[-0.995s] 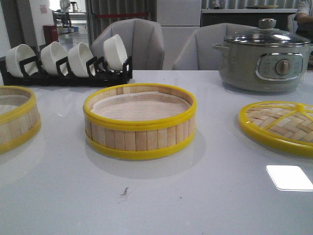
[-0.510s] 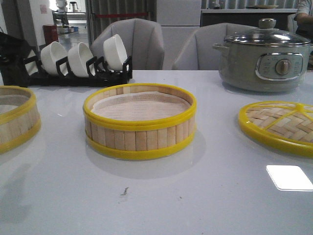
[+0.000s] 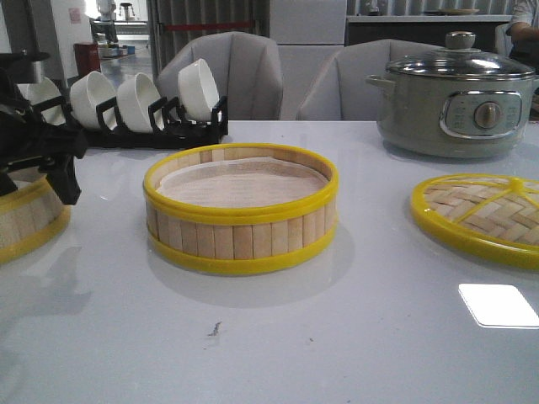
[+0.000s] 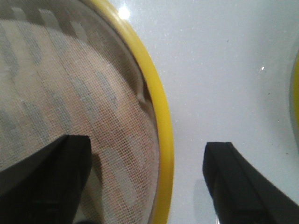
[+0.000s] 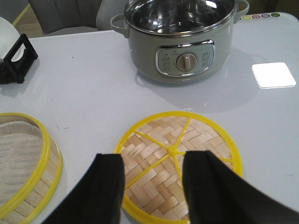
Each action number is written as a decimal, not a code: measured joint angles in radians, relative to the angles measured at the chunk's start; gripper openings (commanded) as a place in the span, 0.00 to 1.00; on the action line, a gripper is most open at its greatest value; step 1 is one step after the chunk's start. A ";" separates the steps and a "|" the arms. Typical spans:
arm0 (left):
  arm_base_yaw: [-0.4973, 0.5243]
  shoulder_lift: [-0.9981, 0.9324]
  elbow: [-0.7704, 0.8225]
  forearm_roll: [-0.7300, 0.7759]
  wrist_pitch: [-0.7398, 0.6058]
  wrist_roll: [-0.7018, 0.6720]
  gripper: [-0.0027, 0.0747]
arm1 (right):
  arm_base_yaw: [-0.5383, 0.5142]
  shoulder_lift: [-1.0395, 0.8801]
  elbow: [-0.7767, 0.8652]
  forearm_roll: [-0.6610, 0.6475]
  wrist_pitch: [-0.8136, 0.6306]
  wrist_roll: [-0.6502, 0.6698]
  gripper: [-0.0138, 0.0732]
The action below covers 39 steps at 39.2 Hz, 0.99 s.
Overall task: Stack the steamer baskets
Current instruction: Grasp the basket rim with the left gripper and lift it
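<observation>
One steamer basket (image 3: 241,209) is sat mid-counter (image 3: 379,337), and a second basket (image 3: 25,210) is parked at the left edge. The left gripper (image 4: 149,182) is hung over that second one, fingers (image 4: 44,179) spread wide straddling its yellow rim. The right gripper (image 5: 154,186) is held wide open too, above the woven bamboo lid (image 5: 177,163), near the electric pot (image 5: 182,39).
</observation>
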State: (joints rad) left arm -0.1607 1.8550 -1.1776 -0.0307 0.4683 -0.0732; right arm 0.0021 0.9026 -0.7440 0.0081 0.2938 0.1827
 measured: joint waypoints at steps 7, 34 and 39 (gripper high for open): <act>0.000 0.020 -0.004 -0.007 0.010 0.000 0.45 | 0.000 0.000 0.000 0.000 0.000 0.000 0.64; -0.126 0.022 -0.332 -0.015 0.235 -0.006 0.14 | 0.000 0.001 0.000 0.000 0.000 0.000 0.64; -0.226 0.022 -0.430 -0.015 0.258 -0.006 0.14 | 0.000 0.001 0.000 0.000 0.000 0.000 0.64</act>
State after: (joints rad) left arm -0.3867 1.8773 -1.6079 -0.0461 0.7261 -0.0791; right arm 0.0021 0.9034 -0.7440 0.0081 0.2938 0.1827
